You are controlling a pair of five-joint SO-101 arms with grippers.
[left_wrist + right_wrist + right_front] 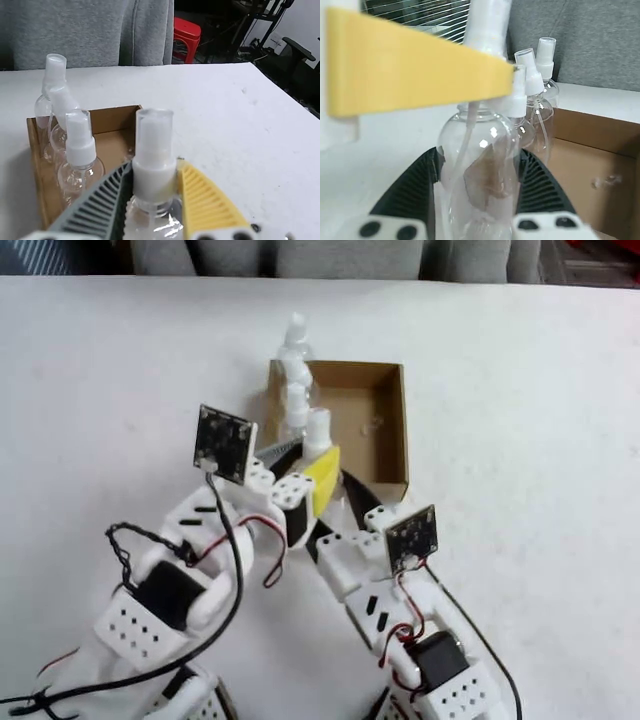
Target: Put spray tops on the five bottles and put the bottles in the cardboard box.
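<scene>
The left gripper [152, 177] pinched the spray top [154, 145] of a bottle [480, 150] between its grey and yellow fingers. The right gripper [479, 170] pinched the same bottle lower down, round its clear body. The bottle stood upright just by the near wall of the box [338, 366]. Three more bottles [297, 390] with tops on stood in a row along one side wall of the box. I could not tell if the far one was inside the box.

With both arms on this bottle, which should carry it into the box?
Probably right: the right gripper clamps the bottle by its body, at the cardboard box. The left gripper pinches only the spray top, which might pull off.
</scene>
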